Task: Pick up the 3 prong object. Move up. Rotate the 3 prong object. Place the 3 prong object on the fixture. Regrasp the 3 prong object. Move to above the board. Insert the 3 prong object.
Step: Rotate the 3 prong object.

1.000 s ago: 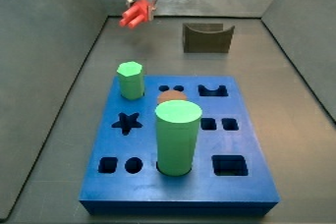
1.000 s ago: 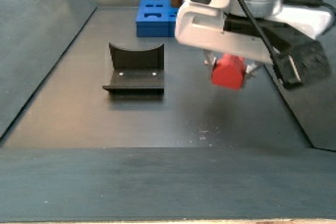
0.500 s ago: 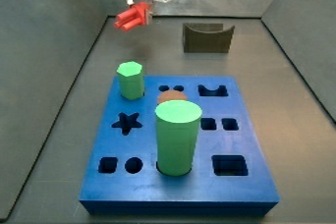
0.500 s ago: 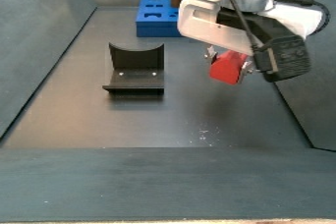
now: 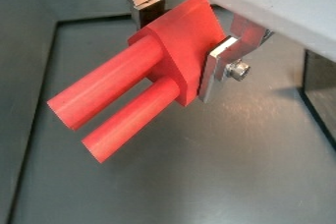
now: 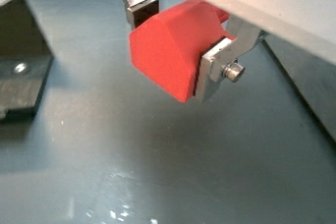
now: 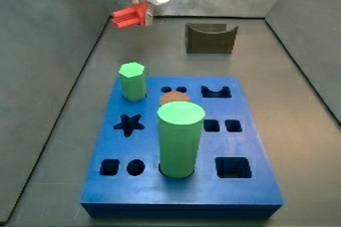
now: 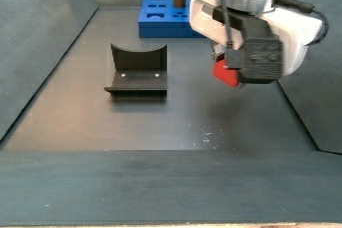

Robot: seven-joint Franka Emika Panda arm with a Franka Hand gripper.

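Observation:
The 3 prong object (image 5: 138, 85) is a red-orange piece with round prongs sticking out sideways, and my gripper (image 5: 182, 39) is shut on its block end. In both wrist views a silver finger presses each side of the piece (image 6: 168, 59). In a side view the gripper (image 7: 135, 10) hangs high over the grey floor with the red piece (image 7: 127, 18) below it, left of the fixture (image 7: 209, 38). Another side view shows the piece (image 8: 229, 75) in the air, right of the fixture (image 8: 136, 69). The blue board (image 7: 186, 193) lies nearer the front.
A green hexagonal peg (image 7: 132, 80) and a big green cylinder (image 7: 180, 137) stand upright in the board. Grey walls slope up on both sides of the floor. The fixture's dark edge (image 6: 19, 63) shows in a wrist view.
The wrist has turned with the red piece held in it, so the piece now points more sideways. It stays at about the same height and place.

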